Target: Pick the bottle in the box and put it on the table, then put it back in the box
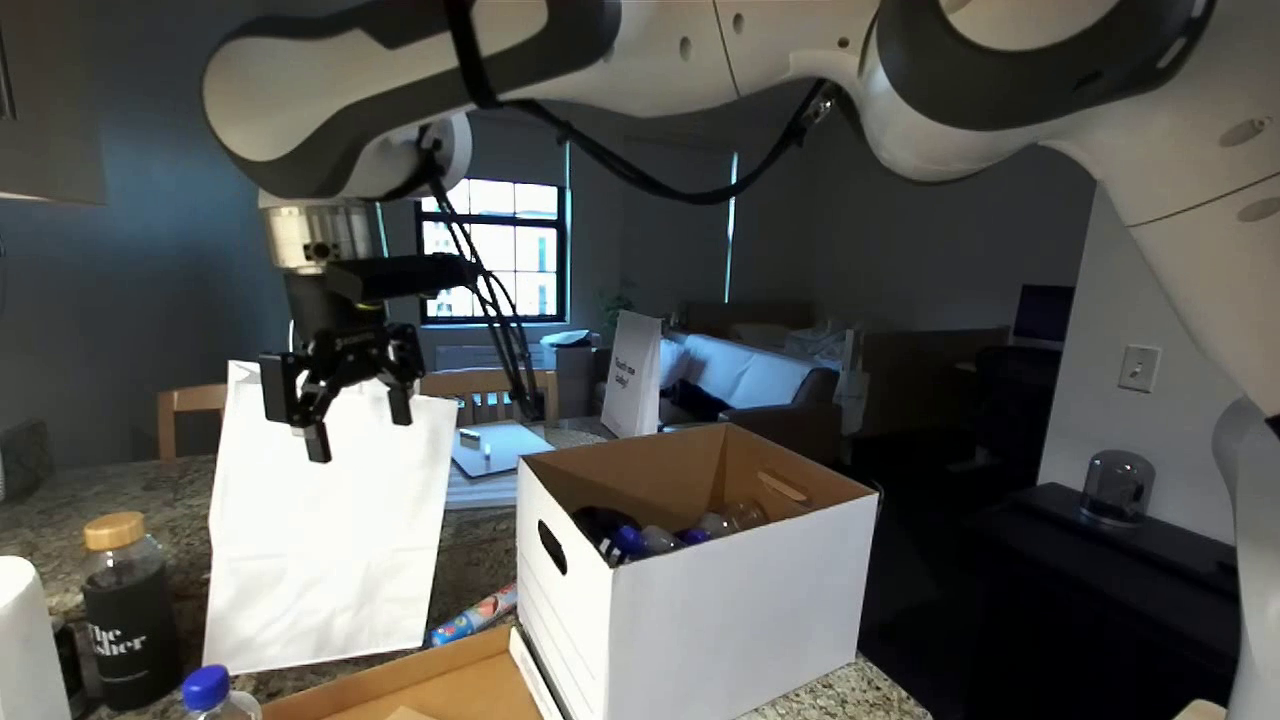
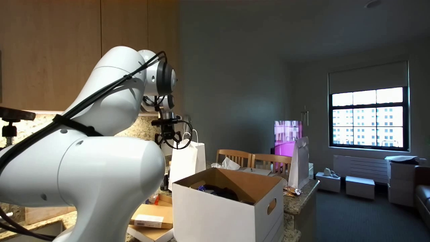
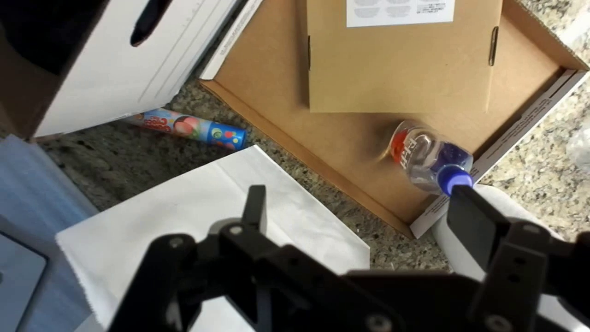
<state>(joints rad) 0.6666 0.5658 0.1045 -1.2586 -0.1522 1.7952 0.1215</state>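
Note:
The box (image 1: 735,620) is a tall white carton, brown inside, standing on the stone counter; it also shows as a white wall (image 3: 115,87) at the wrist view's upper left. Several bottles (image 1: 660,540) with blue caps lie low inside it; which one is the bottle I cannot tell. Outside it, a clear blue-capped bottle (image 3: 424,159) rests in a shallow brown tray. My gripper (image 1: 360,432) hangs in front of a white paper bag, higher than the box's rim and apart from it. Its fingers (image 3: 256,207) stand wide apart, holding nothing. Which surface is the table I cannot tell.
The paper bag (image 1: 330,540) stands upright beneath my gripper. The brown tray (image 3: 276,115) holds a flat cardboard carton (image 3: 396,83). A colourful tube (image 3: 184,127) lies by the box. A glass jar with a wooden lid (image 1: 130,610) and a white bag (image 2: 300,164) also stand around.

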